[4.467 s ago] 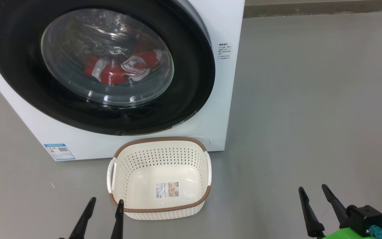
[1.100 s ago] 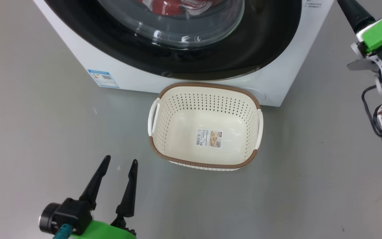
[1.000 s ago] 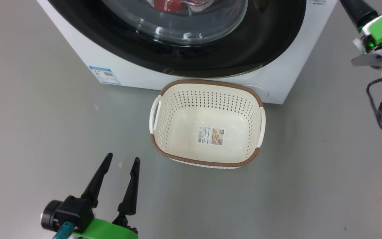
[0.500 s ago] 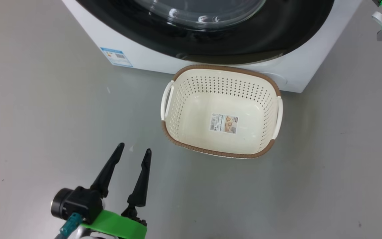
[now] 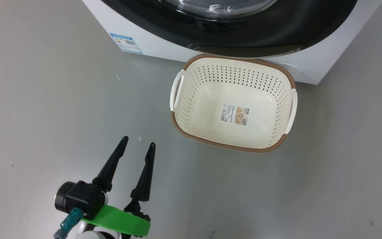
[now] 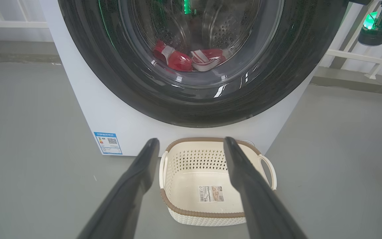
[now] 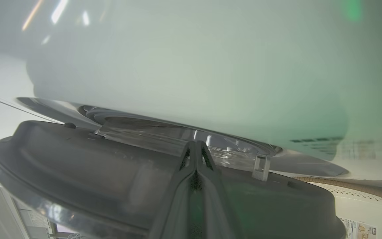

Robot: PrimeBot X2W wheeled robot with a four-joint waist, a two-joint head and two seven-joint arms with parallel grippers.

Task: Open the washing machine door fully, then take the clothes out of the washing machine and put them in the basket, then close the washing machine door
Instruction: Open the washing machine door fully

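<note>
1. The washing machine door (image 6: 277, 83) has a wide glossy black rim and a bulging clear window, set on the white washing machine (image 6: 85, 106).
2. I see the clothes (image 6: 191, 61), red with white trim, in the drum behind the glass.
3. The basket (image 5: 191, 99) is cream, perforated and brown-rimmed, on the floor just before the machine.
4. The left gripper (image 5: 138, 141) is spread, holding nothing. The right gripper (image 7: 196, 146) is pinched together at the door's edge.

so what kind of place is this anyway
Most likely a laundry spot in a lab or test hall rather than a home: a white front-loading washing machine, an empty basket on the floor before it, and a bare grey floor with pale railings behind.
</note>
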